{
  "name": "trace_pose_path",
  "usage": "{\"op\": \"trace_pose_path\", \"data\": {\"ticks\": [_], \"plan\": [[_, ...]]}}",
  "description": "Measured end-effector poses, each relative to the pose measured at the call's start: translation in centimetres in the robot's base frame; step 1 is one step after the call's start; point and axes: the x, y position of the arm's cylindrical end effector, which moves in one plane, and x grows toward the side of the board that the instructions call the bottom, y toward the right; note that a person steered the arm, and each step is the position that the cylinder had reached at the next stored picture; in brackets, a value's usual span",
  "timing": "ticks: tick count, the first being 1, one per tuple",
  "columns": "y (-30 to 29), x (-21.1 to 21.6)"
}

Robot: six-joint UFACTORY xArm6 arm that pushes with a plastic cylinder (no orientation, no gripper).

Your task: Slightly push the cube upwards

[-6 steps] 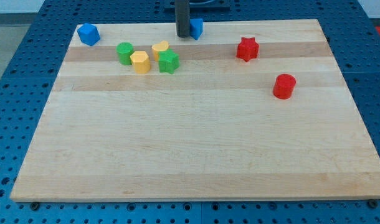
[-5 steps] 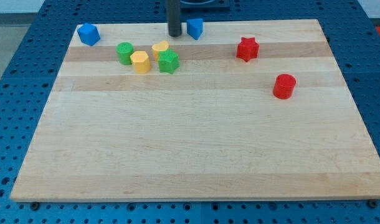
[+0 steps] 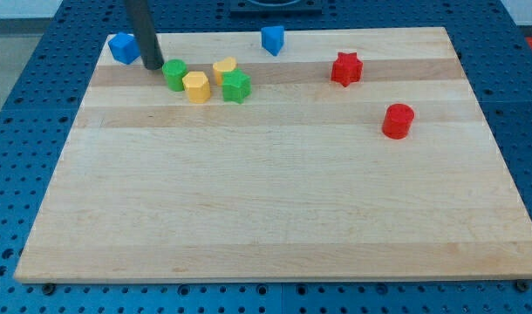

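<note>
My tip (image 3: pixel 152 65) on tabletop (image 3: pixel 266 201), bare rod, holding nothing. Blue cube (image 3: pixel 123 47) lies close at 10 o'clock from tip, near top-left corner. Green cylinder (image 3: pixel 174 73) just beside tip at 4 o'clock.

Tip (image 3: pixel 152 64) between blue cube (image 3: pixel 123 47), green cylinder (image 3: pixel 174 74).

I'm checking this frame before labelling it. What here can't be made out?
- Camera view: my tip stands between the blue cube and the green cylinder block; touching either is unclear.
- The rod's upper part is cut off by the view's top edge.
- The yellow blocks' exact shapes are too small to tell.
</note>
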Motion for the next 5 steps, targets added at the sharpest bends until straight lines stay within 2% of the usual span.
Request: {"op": "trace_pose_path", "data": {"ticks": [2, 5], "plan": [[-5.6, 0.8], [-5.8, -3.8]]}}
